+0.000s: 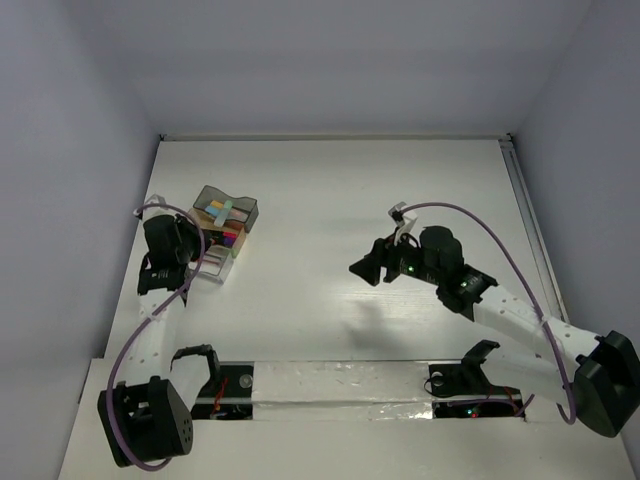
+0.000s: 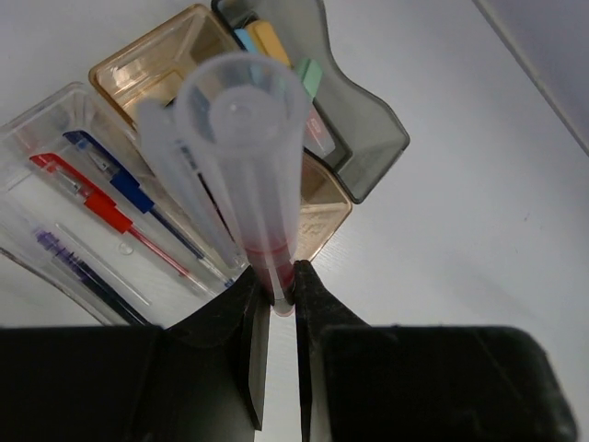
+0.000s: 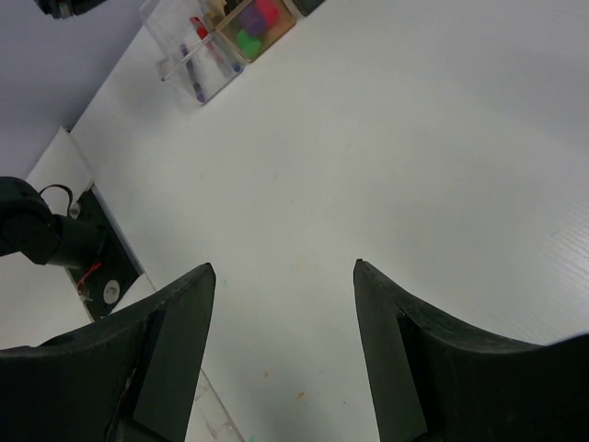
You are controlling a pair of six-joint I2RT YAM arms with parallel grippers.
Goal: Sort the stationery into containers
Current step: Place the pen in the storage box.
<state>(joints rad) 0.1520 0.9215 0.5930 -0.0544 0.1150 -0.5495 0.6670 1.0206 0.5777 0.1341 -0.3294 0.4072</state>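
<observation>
The left arm point(image 1: 150, 335) and right arm point(image 1: 520, 325) share white links, black joints, purple cables point(image 1: 497, 238).

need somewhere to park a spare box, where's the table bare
Bare table runs between the containers and the right pincer, and along the back wall. Crowded only at the left edge, where the left pincer holds a pen over the containers.

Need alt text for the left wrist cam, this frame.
The left gripper is shut on a clear pen with red ink, held end-on toward the camera in front of the containers. A clear compartment holds a blue pen, red pen and purple pen; beyond are a tan compartment and a grey compartment with pastel highlighters.
</observation>
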